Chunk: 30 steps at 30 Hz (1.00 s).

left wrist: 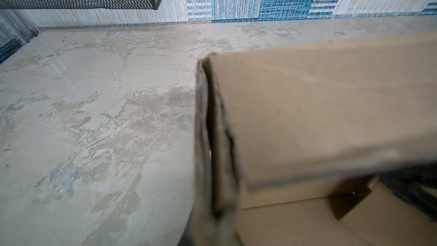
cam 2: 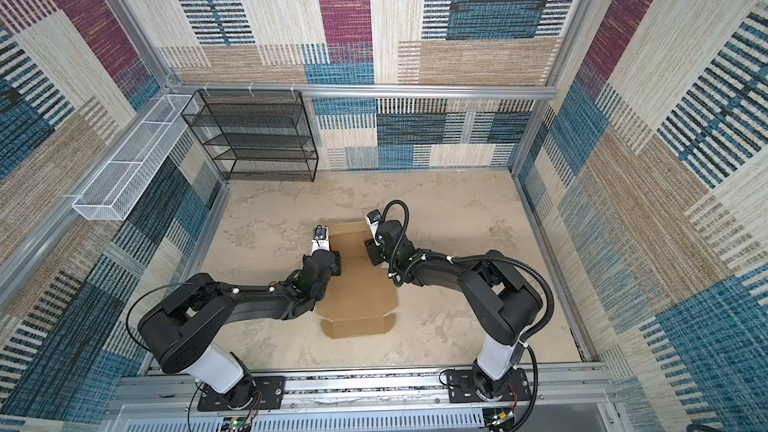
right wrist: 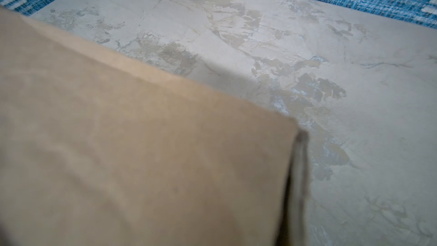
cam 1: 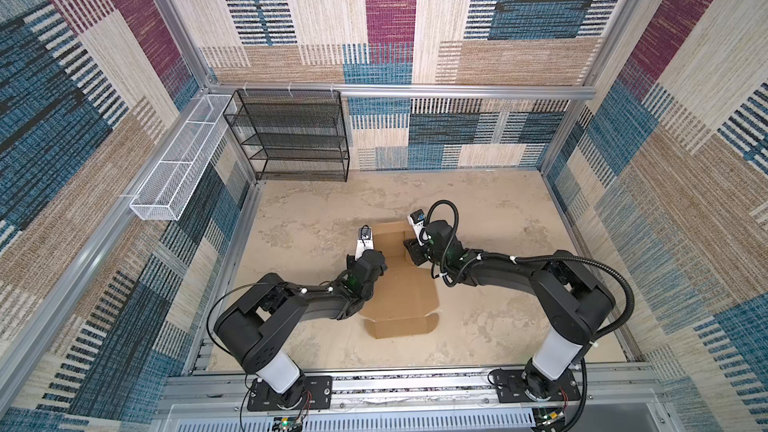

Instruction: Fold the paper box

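One brown paper box (cam 1: 399, 297), far walls upright, near flap seemingly flat

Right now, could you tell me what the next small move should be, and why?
Probably close the right gripper on the right wall of the paper box: the left gripper seems clamped on the left wall, and the right wall stands beside it.
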Each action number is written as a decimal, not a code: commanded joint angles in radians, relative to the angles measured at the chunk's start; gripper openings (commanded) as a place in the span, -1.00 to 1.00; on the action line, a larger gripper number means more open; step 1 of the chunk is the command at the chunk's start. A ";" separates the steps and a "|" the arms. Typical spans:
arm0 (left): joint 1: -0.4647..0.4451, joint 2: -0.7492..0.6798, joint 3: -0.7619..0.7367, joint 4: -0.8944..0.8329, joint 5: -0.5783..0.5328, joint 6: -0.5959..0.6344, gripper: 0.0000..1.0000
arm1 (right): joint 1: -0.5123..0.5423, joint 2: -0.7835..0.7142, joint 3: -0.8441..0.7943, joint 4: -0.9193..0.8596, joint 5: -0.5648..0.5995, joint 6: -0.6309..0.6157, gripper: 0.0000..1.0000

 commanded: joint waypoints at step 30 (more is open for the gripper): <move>-0.001 0.000 0.016 -0.074 0.002 -0.039 -1.00 | 0.057 0.076 0.096 -0.079 0.184 0.077 -0.94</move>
